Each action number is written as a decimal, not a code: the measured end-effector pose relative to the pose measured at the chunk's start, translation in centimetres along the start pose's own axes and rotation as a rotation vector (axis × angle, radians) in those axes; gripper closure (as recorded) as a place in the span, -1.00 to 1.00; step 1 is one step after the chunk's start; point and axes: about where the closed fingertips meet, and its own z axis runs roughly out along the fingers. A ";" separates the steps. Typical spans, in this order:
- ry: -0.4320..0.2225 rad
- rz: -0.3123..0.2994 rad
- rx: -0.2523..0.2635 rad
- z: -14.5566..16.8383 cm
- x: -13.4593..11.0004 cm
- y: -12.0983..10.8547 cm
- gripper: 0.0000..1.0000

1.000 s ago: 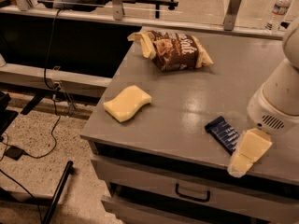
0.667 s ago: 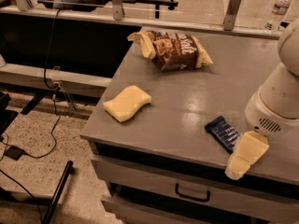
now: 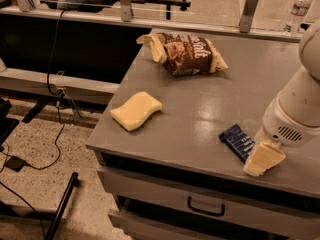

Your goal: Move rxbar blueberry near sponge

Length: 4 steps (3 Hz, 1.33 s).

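Beside your gripper (image 3: 263, 159), grip state unreadable, bar (image 3: 239, 141) lies near table (image 3: 200, 109) edge; a glancing close could knock it off, sponge (image 3: 136, 110) well apart.

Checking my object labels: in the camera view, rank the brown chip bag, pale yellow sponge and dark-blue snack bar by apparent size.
1. Crinkled brown chip bag, largest despite lying farthest back.
2. Pale yellow wavy sponge.
3. Slim dark-blue snack bar, smallest, though the pincer at the table's front edge covers one end.
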 end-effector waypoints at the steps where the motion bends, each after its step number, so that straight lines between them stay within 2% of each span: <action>1: -0.001 0.000 0.003 -0.1 0.0 0.0 0.33; 2: -0.001 0.000 0.004 -0.2 0.0 0.0 1.00; 3: -0.001 0.000 0.004 -0.2 0.0 0.0 0.53; 4: -0.001 -0.001 0.004 -0.3 0.0 0.0 0.70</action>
